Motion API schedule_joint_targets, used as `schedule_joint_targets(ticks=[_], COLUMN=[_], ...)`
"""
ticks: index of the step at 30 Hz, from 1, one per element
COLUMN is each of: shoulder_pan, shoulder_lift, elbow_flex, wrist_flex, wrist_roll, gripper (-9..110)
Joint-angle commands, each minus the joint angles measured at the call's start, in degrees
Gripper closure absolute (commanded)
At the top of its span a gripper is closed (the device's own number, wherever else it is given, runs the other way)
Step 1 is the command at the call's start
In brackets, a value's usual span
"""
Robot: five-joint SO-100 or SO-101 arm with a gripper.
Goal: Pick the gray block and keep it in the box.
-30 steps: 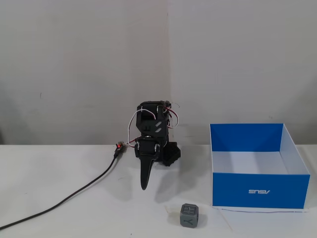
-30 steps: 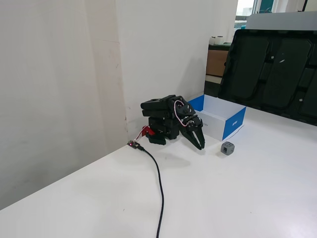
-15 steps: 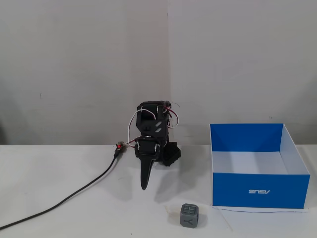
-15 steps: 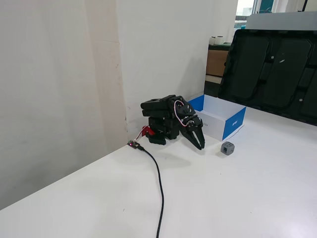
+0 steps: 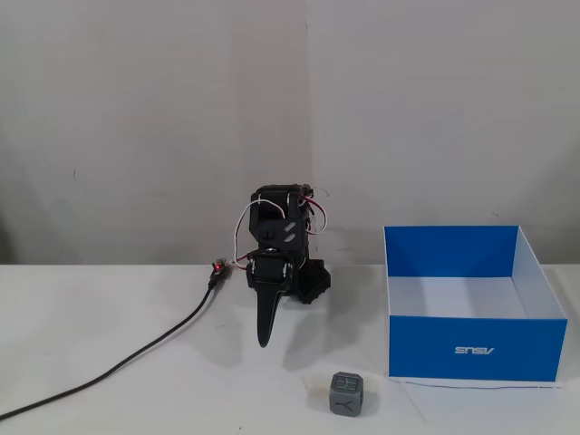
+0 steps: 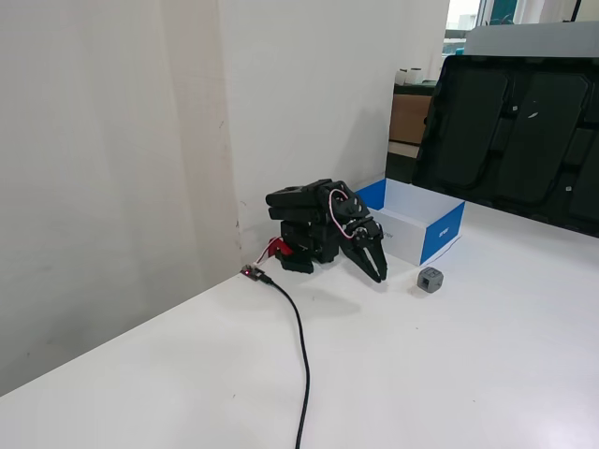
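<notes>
The gray block (image 5: 347, 393) is a small dark gray cube with embossed faces. It sits on the white table just outside the box's front left corner; it also shows in the other fixed view (image 6: 430, 279). The box (image 5: 471, 347) is blue outside with white lettering and a white floor, and nothing lies in it; it shows too in the other fixed view (image 6: 442, 234). The black arm is folded down at the wall. My gripper (image 5: 265, 340) points down to the table, jaws together and empty, left of and behind the block; it appears in the other fixed view (image 6: 378, 275).
A black cable (image 5: 136, 358) runs from a red connector (image 5: 218, 268) beside the arm's base toward the table's front left. A large black case (image 6: 524, 131) stands behind the table in one fixed view. A pale wall stands right behind the arm.
</notes>
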Motion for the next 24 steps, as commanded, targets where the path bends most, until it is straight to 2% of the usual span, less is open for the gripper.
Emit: schedule_joint_targets(ticks=[1,12,18,24], shoulder_pan=[-0.79,-2.90,-5.01,-6.94], shoulder_lift=[6.77,6.77,5.98,-6.50], elbow_flex=[0.35,0.26,-7.65,-16.87], wrist_flex=[0.09,-2.37,0.70,0.70], wrist_roll=[-0.26,-0.97,-0.62,1.14], gripper=[101,101,101,101])
